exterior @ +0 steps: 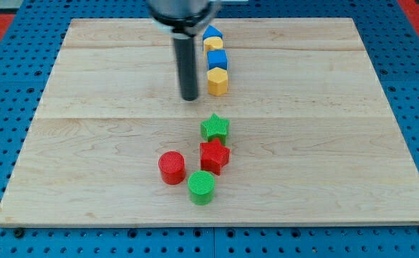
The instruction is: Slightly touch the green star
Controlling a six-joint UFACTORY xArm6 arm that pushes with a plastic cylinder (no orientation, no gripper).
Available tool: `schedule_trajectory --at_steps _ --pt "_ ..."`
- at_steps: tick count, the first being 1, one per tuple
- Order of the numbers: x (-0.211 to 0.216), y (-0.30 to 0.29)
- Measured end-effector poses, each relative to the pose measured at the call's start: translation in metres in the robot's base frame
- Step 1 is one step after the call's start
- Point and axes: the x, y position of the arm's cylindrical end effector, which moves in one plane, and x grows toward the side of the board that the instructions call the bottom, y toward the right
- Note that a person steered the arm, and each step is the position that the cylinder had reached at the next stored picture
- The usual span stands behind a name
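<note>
The green star (215,128) lies just below the middle of the wooden board (87,107). A red star (214,155) touches it from below. My tip (190,98) is at the end of the dark rod, above and a little left of the green star, with a clear gap between them. The tip touches no block.
A red cylinder (172,167) and a green cylinder (202,187) lie below the stars. A column of blocks runs near the view's top: a blue block (211,33), a yellow block (214,44), a blue cube (217,59) and a yellow hexagon (218,82), just right of the rod.
</note>
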Motion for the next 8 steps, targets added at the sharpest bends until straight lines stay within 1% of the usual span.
schedule_trajectory --at_steps 2,3,4,8 --pt "0.004 0.023" --pt "0.025 0.04" --pt "0.037 0.045" --pt "0.048 0.045"
